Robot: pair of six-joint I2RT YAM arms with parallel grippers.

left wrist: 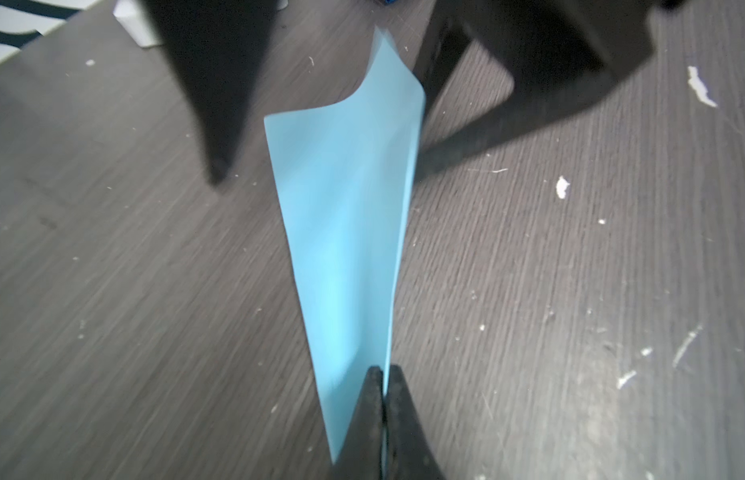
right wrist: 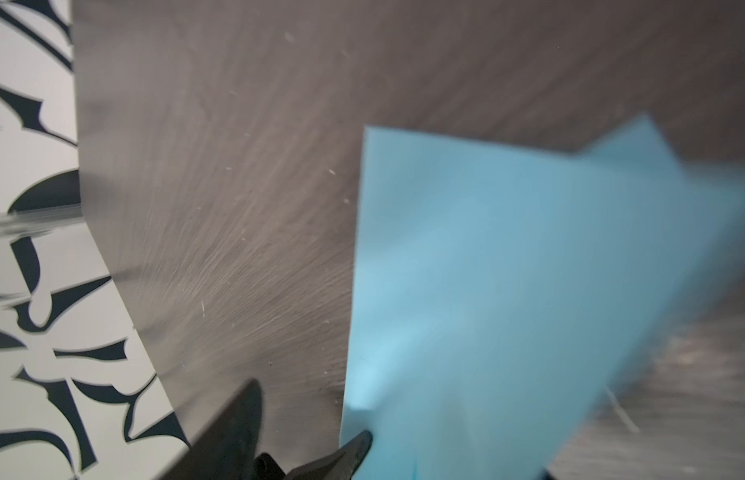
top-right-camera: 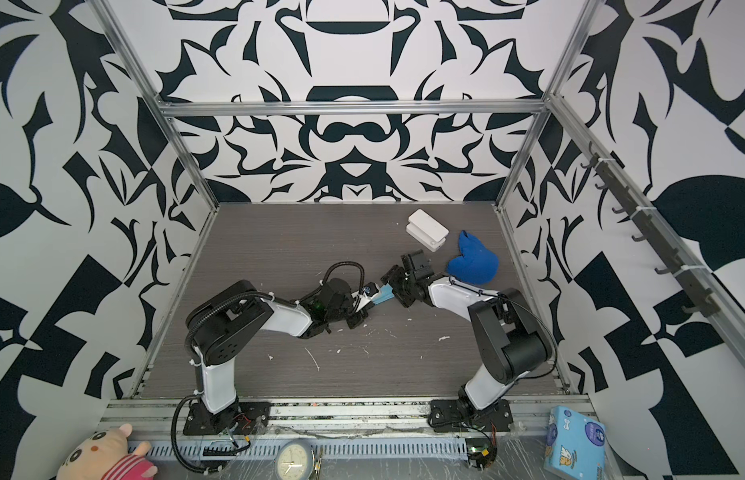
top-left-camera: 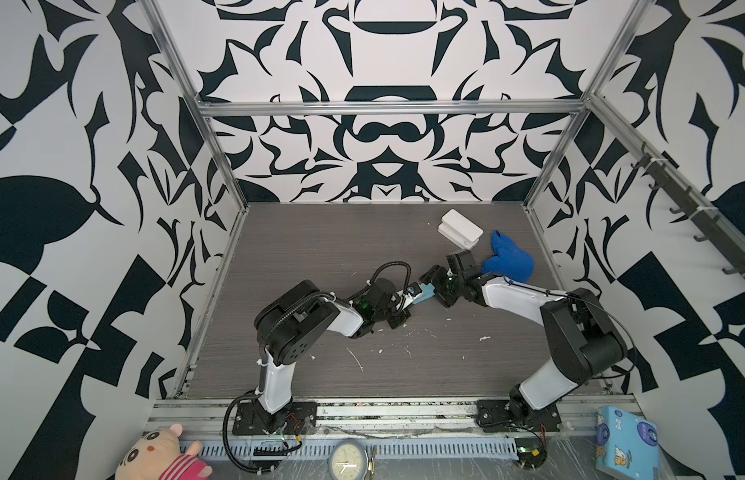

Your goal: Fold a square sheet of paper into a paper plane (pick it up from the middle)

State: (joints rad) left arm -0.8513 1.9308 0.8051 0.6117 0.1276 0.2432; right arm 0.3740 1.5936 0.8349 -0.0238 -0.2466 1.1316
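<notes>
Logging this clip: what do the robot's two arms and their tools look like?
Both arms alternate glossy white link shells with bulky black joint housings, on black base plates. A black corrugated cable hose loops over the left wrist, where a green light glows. The left tool and right tool have matte black tapered fingers.

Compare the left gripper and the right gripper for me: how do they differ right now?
The left gripper is shut, the right gripper open. The left gripper pinches the light-blue paper; the right gripper holds nothing, its fingers apart either side of the paper's far end. Both have black fingers.
</notes>
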